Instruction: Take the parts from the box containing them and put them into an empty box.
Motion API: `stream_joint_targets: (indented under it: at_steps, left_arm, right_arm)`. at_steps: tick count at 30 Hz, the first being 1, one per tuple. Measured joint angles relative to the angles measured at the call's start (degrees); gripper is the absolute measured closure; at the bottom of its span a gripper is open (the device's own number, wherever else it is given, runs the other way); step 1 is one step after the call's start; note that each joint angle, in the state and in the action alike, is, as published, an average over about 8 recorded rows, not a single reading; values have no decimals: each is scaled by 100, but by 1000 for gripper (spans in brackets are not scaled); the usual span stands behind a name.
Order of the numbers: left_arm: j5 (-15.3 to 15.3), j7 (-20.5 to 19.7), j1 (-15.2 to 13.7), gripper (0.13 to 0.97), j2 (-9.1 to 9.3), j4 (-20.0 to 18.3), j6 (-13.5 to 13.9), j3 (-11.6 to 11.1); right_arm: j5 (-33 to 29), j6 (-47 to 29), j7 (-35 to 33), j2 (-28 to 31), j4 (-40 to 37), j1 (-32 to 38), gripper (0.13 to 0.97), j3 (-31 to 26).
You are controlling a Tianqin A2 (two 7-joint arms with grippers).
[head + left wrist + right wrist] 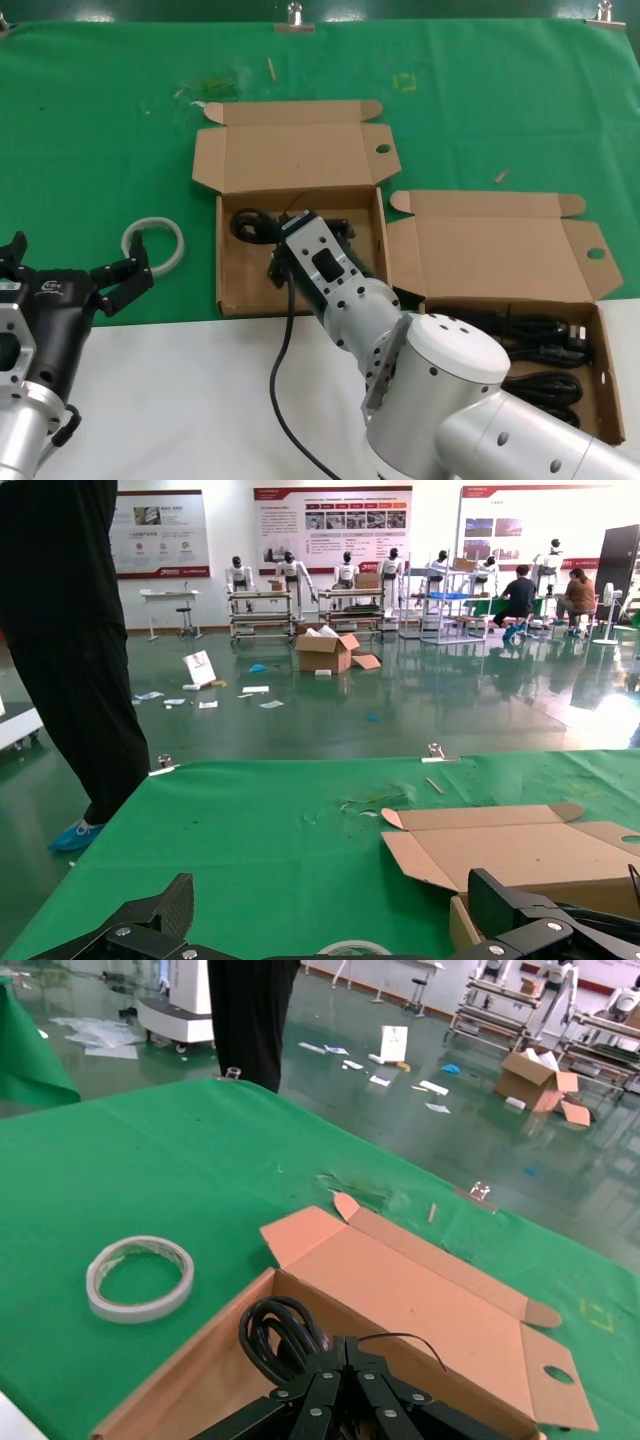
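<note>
Power cord (250,224): you see it coiled in the left box (228,290), with the right gripper (285,258) closed on it. More cords (540,350) lie in the right box (612,400). The left gripper (122,280) hangs spread beside the white tape ring (155,244).

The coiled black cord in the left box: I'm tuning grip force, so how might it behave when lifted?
The cord is thin looped cable, so it would probably sag and partly uncoil instead of keeping its shape. It looks light, though its plug end may swing. The right gripper sits over it inside the box, fingers together; the smooth jacket could slip in a loose hold.
</note>
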Motion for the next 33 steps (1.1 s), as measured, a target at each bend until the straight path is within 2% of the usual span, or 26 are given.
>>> stream_joint_targets:
  at_steps: [10,23,28,33]
  left_arm:
    - [0,0,0,132,0,0,0,0]
    - [0,0,0,132,0,0,0,0]
    - [0,0,0,132,0,0,0,0]
    - [0,0,0,132,0,0,0,0]
  right_arm:
    - [0,-1,342,2,-104,203,956,-342]
    - [0,100,374,2,-48,133,895,-241]
    - [0,204,147,3,113,-57,831,69]
    - [0,458,-415,5,528,-556,819,884]
